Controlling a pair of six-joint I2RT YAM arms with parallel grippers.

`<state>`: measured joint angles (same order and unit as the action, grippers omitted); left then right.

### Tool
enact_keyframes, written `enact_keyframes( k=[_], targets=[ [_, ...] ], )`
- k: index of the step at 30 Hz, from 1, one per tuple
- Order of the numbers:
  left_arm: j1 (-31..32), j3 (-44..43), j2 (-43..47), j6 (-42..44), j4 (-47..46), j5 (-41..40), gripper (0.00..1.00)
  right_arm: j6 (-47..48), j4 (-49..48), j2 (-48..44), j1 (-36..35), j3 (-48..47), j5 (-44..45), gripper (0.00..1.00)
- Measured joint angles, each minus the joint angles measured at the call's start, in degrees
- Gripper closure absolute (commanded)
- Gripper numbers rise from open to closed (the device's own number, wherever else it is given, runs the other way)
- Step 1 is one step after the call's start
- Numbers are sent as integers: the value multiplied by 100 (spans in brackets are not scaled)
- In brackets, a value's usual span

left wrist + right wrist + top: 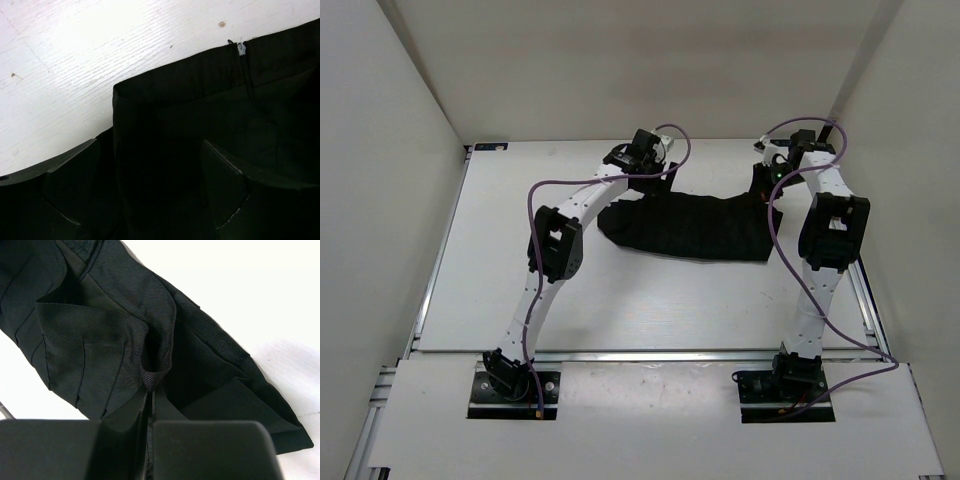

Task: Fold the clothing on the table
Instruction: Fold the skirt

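Note:
The black clothing (690,228) lies bunched in a long band across the far middle of the white table (520,290). My left gripper (663,172) hovers over its far left corner. In the left wrist view this gripper (150,170) is open, its fingers (230,180) spread wide over the flat waistband edge of the clothing (200,100), holding nothing. My right gripper (763,180) is at the garment's far right end. In the right wrist view it (151,392) is shut on a pinched fold of the clothing (100,350), which hangs creased below it.
White walls close in the table on the left, back and right. Aluminium rails run along the left edge (430,270), the front (640,352) and the right (868,300). Purple cables (535,200) loop off both arms.

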<state>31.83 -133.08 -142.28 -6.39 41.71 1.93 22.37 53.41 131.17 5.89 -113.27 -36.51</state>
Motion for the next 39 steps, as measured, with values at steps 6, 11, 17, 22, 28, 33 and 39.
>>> enact_keyframes(
  k=[6,11,17,22,28,33,39],
  targets=[
    [-66,-111,-87,39,120,-17,9,-11,-2,0,-42,0,0,100],
    [-149,-468,-479,33,181,24,15,-11,-22,0,-72,37,2,100],
    [-249,-514,-789,-24,249,151,28,-20,-61,0,-116,59,13,100],
    [-291,-581,-809,-146,243,243,67,-35,-92,0,-157,59,17,100],
    [-319,-651,-809,-144,240,313,70,-61,-92,0,-188,59,35,100],
    [-323,-654,-807,-140,157,321,72,-96,-101,0,-190,59,50,100],
    [-313,-595,-728,-50,153,317,76,-118,-96,-2,-173,57,59,100]
  ],
)
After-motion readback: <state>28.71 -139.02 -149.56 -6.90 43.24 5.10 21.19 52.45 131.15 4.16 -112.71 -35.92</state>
